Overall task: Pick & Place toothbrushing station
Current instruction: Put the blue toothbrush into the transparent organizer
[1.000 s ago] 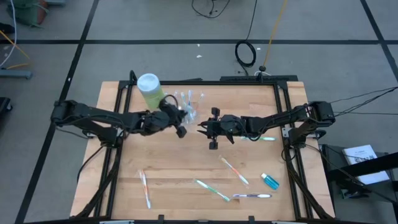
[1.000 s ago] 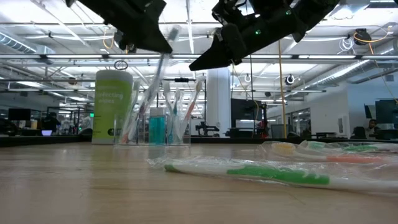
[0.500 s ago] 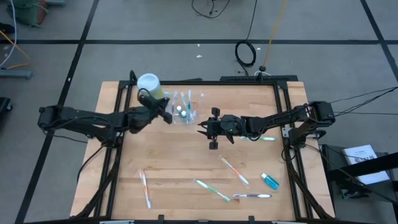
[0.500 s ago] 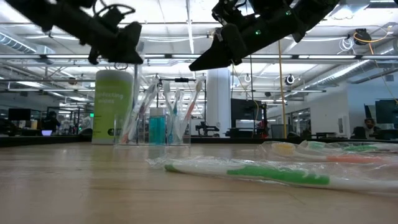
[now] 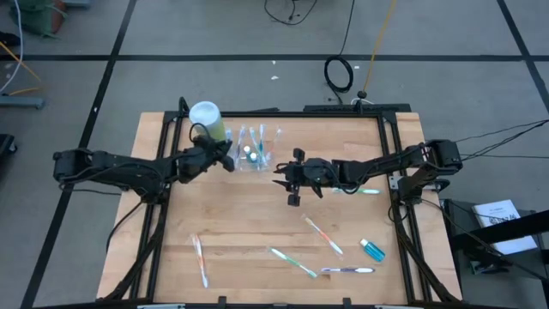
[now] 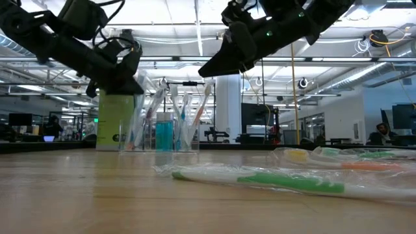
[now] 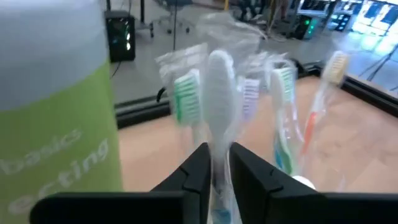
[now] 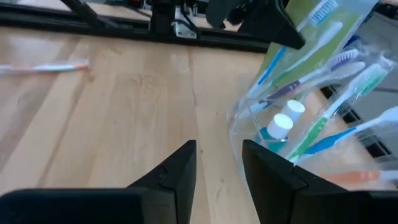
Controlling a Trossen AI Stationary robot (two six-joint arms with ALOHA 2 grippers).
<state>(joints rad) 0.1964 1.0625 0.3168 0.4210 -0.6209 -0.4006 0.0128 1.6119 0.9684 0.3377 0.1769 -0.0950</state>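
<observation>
Wooden worktop [image 5: 257, 219] fills the frame w/ both arms reaching in from the sides. Light-green bottle [image 5: 207, 120] w/ white cap stands upright at the far-left part of the worktop. Just beside it, on the side nearer the centre, sits the clear cup [image 5: 255, 154], upright, holding several wrapped toothbrushes and two small blue tubes standing inside.

Left claw [image 5: 225, 155] hovers above the worktop right at the cup's bottle-side edge, fingers slightly apart w/ a narrow gap; in the left wrist view a white brush head [image 7: 219, 68] lines up w/ that gap, but can't tell if it's pinched or just behind. Right claw [image 5: 284, 180] hangs near the worktop's middle, close to the cup on its other side, fingers spread, holding nothing.

Loose items, all lying flat: white-pink toothbrush [image 5: 200, 261] near the front-left; green toothbrush [image 5: 293, 262] and an orange-white one [image 5: 323, 235] front-centre; purple toothbrush [image 5: 347, 270] toward front-right; another green brush [image 5: 365, 191] by the right arm. Small blue tube [image 5: 372, 250] lies front-right, near the purple brush.
</observation>
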